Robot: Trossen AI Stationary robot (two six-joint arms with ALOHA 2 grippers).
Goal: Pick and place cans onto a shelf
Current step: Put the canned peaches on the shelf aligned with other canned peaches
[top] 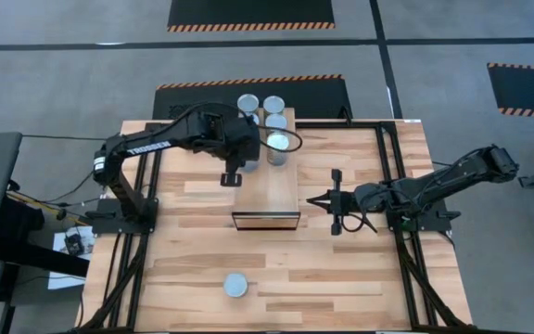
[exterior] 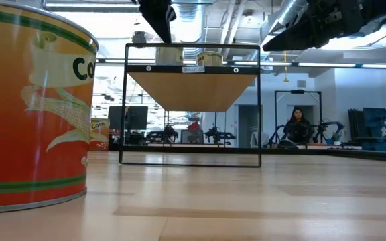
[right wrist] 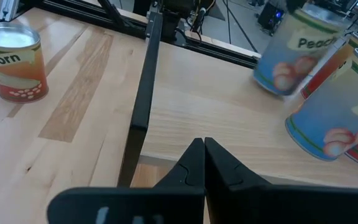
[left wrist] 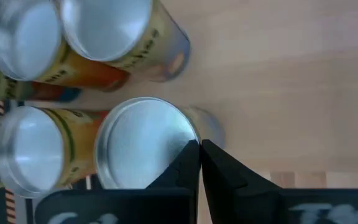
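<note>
Shelf (top: 265,181) lies mid-table, long axis near-to-far, w/ cans (top: 274,144) clustered on its far end. Left gripper (top: 233,176) hangs over the shelf's left edge just near of them, fingers pressed together, holding nothing. Right gripper (top: 334,201) waits right of shelf (also pinched closed, empty). One can (top: 236,285) sits alone near the table's front edge.
</note>
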